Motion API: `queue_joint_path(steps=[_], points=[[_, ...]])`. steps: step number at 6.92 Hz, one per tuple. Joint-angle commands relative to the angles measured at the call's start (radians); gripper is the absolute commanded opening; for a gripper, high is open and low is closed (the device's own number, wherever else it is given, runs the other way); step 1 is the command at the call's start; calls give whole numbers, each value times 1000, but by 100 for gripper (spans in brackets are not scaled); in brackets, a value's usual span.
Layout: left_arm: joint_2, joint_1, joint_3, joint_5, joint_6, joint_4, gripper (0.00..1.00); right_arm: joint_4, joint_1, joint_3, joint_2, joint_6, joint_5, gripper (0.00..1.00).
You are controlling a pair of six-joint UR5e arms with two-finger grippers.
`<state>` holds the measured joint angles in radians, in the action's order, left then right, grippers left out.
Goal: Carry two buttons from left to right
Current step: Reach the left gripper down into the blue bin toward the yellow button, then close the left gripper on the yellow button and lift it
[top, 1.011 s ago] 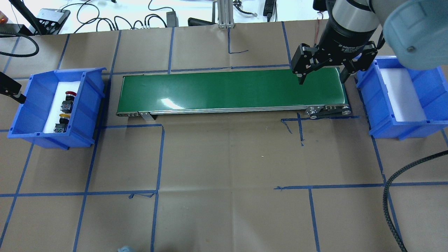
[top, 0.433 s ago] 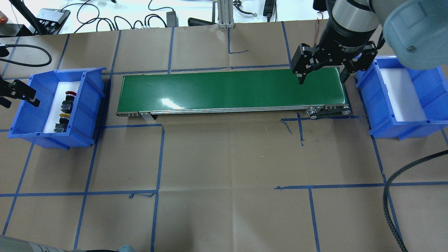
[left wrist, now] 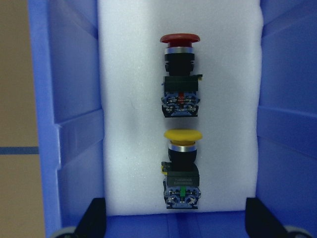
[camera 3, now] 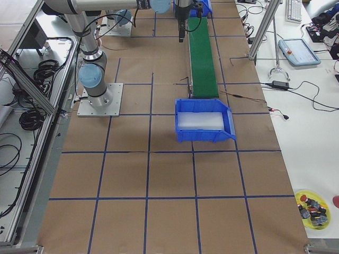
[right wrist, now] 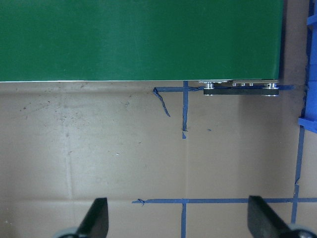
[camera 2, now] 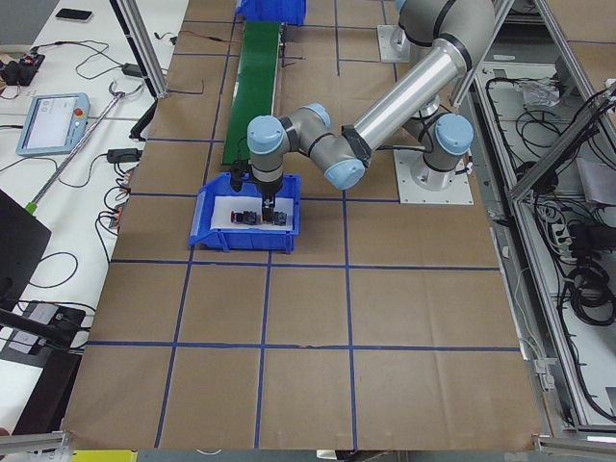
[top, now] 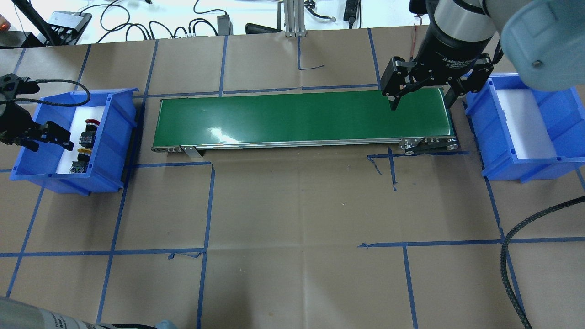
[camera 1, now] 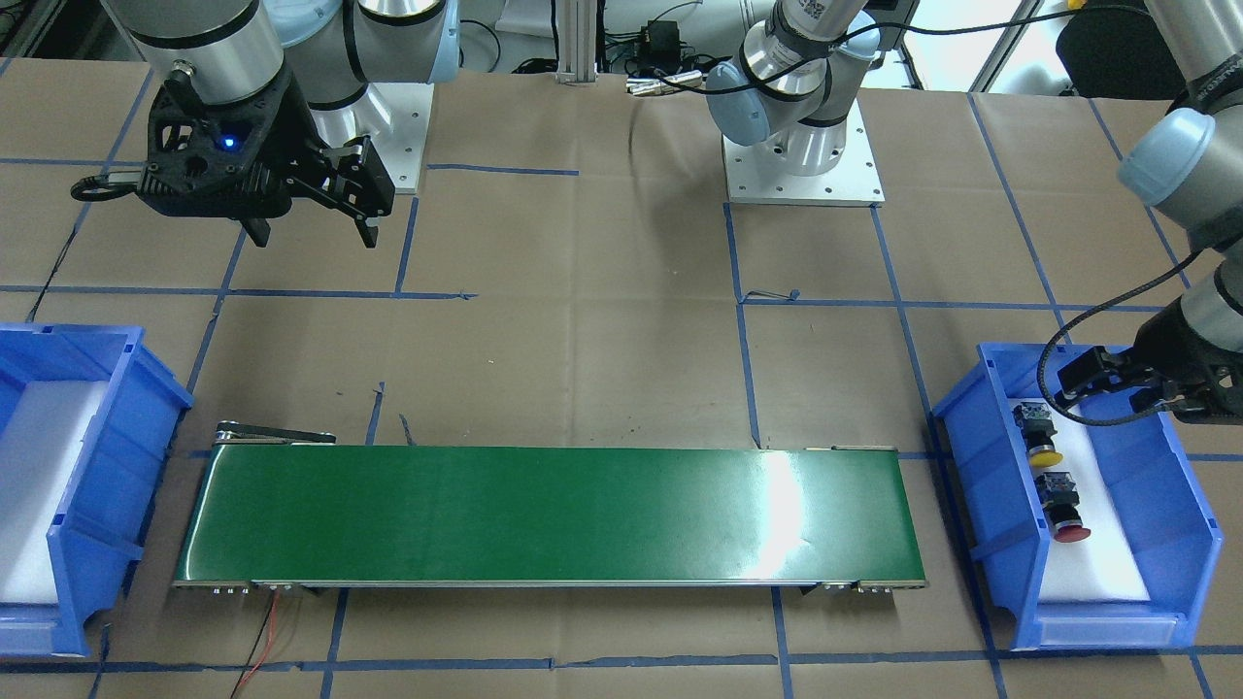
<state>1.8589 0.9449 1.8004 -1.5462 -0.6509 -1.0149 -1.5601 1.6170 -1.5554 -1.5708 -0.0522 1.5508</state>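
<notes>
The red-capped button (top: 90, 124) and the yellow-capped button (top: 82, 153) lie in a row on white foam in the left blue bin (top: 115, 137). The left wrist view shows the red button (left wrist: 180, 74) above the yellow button (left wrist: 182, 163). They also show in the front view, red (camera 1: 1068, 529) and yellow (camera 1: 1044, 452). My left gripper (top: 48, 137) is open and empty, above the bin, in line with the buttons, near the yellow one. My right gripper (top: 421, 103) is open and empty above the bare table on the near side of the right end of the green conveyor (top: 297, 114).
The right blue bin (top: 502, 137), lined with white foam, stands just beyond the conveyor's right end. Brown paper with blue tape lines covers the table. A black cable (top: 516, 256) loops in at the near right. Cables and devices lie along the far edge.
My left gripper has come in from the view's left edge and moved right, over the left bin. The right arm and the buttons have not moved.
</notes>
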Motion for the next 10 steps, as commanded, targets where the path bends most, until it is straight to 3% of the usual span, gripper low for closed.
queue_joint_path(steps=[1, 5, 7, 9, 10], points=[[6, 0, 117, 0, -1, 158, 99, -2, 0, 0, 0, 0, 0, 100], [63, -2, 120, -3, -1, 187, 99, 0, 0, -3, 0, 0, -2, 100], [88, -2, 120, -3, 0, 222, 88, 0, 0, -5, 0, 0, 0, 100], [85, -2, 108, -6, 7, 222, 39, 0, 0, -5, 0, 0, -2, 100], [74, 0, 106, -2, 8, 222, 21, 0, 0, -5, 0, 0, -2, 100]])
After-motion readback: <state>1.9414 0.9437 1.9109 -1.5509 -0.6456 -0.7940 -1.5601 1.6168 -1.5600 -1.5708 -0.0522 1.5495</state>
